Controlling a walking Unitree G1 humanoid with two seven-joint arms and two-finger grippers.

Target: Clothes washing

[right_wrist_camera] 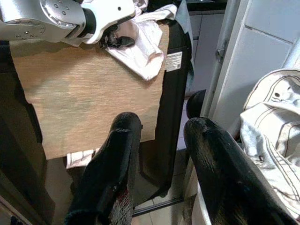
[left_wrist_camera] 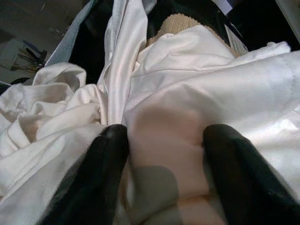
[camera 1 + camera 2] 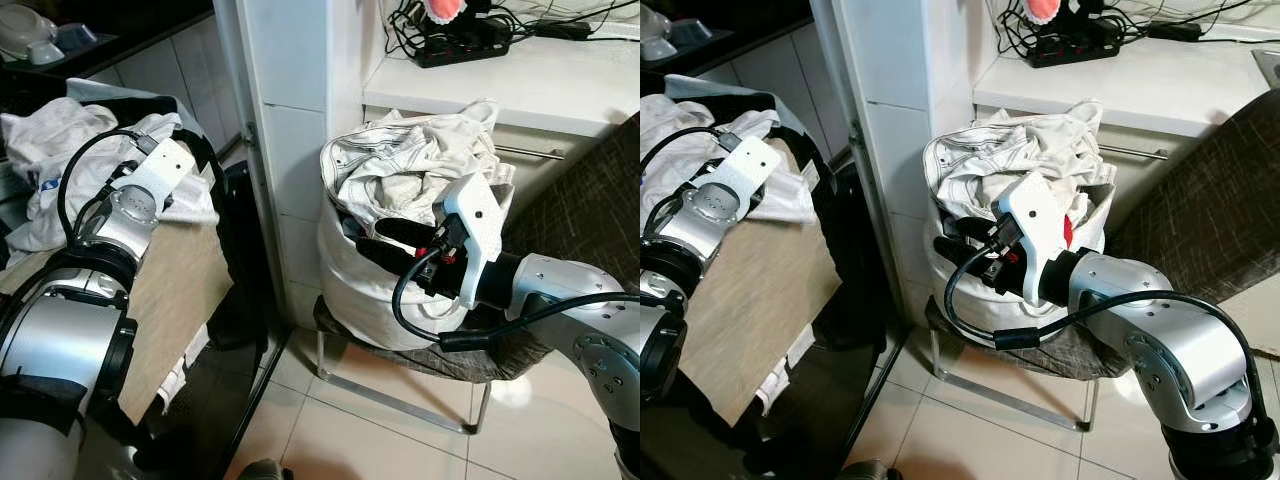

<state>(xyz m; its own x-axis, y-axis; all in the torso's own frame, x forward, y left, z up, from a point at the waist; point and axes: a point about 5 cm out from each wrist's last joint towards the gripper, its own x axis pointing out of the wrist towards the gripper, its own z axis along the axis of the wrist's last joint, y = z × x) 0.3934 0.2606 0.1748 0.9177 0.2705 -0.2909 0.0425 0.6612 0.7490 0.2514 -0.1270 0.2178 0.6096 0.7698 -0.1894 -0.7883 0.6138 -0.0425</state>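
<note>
The left gripper (image 2: 164, 154) presses into a heap of crumpled white cloth (image 3: 50, 150) that lies on a tan fabric-covered surface (image 3: 180, 300). In the left wrist view its two black fingers (image 2: 101, 178) are spread apart with white cloth between them, but I cannot tell if they really pinch it. The right gripper (image 1: 159, 154) is beside a full white laundry bag (image 3: 345, 265), which stands on a stool with a grey cushion and thin metal legs (image 3: 400, 385) and overflows with cream striped clothes (image 3: 400, 160). Its fingers are parted and hold nothing. From the head views the fingertips are easy to make out against the white of the bag. A black power strip (image 3: 465, 45) lies on the white counter (image 3: 520, 85), cut off by the frame's upper edge.
</note>
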